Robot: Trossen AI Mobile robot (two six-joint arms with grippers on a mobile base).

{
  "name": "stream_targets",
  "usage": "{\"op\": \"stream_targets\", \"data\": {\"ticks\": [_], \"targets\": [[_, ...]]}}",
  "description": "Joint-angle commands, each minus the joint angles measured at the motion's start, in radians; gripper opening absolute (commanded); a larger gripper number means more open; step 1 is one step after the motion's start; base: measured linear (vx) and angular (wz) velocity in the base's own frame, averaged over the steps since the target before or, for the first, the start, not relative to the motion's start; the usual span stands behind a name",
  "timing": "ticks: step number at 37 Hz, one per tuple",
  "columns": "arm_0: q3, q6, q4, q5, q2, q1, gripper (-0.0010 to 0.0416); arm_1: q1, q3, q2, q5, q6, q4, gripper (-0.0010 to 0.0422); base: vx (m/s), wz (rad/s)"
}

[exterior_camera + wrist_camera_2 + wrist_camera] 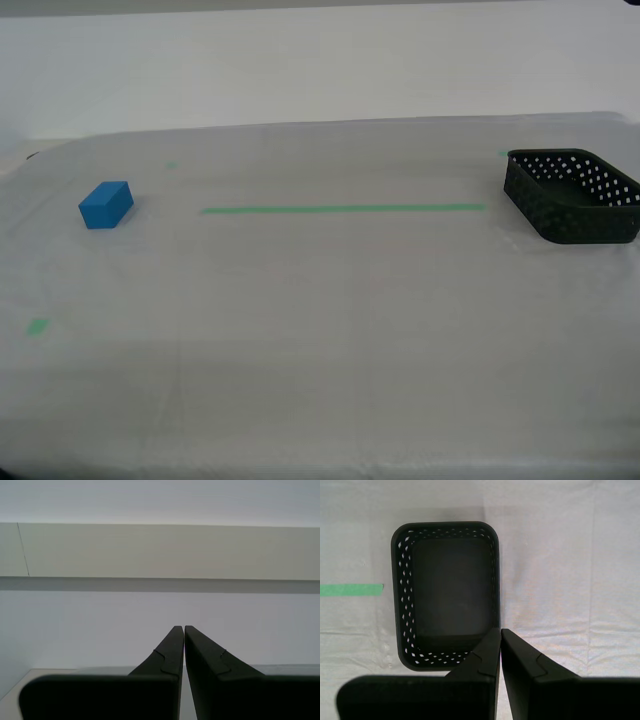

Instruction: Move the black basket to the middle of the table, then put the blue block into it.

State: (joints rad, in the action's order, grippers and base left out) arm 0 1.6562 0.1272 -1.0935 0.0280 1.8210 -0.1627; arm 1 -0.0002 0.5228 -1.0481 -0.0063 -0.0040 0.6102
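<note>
In the exterior view there is one bench (320, 330), draped in whitish-grey cloth. One blue block (106, 204) lies near the exterior view's left edge. One black basket (572, 196), its walls dotted with small round holes, stands at the exterior view's right edge, partly cut off by the frame. The two are well apart. Between them runs one long green tape line (345, 209), its end stopping short of the basket. One small green mark (38, 326) sits low toward the exterior view's left, and one fainter green mark (171, 165) sits farther back. Of my arms, only tiny dark bits show in this view, at the top right and bottom left corners.

In the second wrist view, my second gripper (180, 628) points at a plain pale wall (160, 550). Its jaws are closed together, tips nearly touching, with nothing between them. None of the task's things appear here.

In the first wrist view, my first gripper (496, 631) looks down over the one black basket (406, 605). Its jaws are together and hold nothing, their tips overlapping the basket's rim in the picture; whether they touch it I cannot tell. The basket is empty. One end of the green tape line (351, 589) lies beside the basket, on the bench (570, 570).
</note>
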Motion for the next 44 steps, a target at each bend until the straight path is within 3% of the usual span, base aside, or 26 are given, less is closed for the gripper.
{"op": "stream_targets", "data": {"ticks": [1,5,8,14,26,30,33,39,44], "targets": [[0.0,0.001,0.029,-0.024,0.0,0.0,0.0013,0.0,0.0,0.0,-0.001,0.002,0.005,0.0,0.0,0.0],[-0.001,0.018,0.031,-0.131,0.0,0.002,0.0027,0.0,0.0,0.0,-0.001,0.002,0.005,0.0,0.0,0.0],[-0.002,0.025,0.025,-0.164,0.0,0.002,0.005,0.0,0.0,0.0,-0.001,0.002,0.005,0.0,0.0,0.0],[-0.002,0.02,0.023,-0.164,0.0,0.002,0.0128,0.0,0.001,0.0,-0.001,0.002,0.005,0.0,0.0,0.0],[-0.002,-0.005,0.021,-0.146,0.0,0.005,0.0352,0.0,0.0,0.0,-0.001,0.002,0.005,0.0,0.0,0.0],[-0.002,-0.008,0.019,-0.082,0.0,0.005,0.0405,0.0,0.0,0.0,-0.001,0.002,0.005,0.0,0.0,0.0],[-0.002,-0.016,0.019,-0.041,0.0,0.005,0.0389,0.0,0.0,0.0,-0.001,0.002,0.005,0.0,0.0,0.0],[-0.002,-0.018,0.02,-0.04,0.0,0.006,0.0353,0.0,0.0,0.0,-0.001,0.002,0.005,0.0,0.0,0.0],[-0.002,-0.019,0.023,-0.04,0.0,0.006,0.0352,0.0,0.0,0.0,-0.001,0.002,0.005,0.0,0.0,0.0]]}}
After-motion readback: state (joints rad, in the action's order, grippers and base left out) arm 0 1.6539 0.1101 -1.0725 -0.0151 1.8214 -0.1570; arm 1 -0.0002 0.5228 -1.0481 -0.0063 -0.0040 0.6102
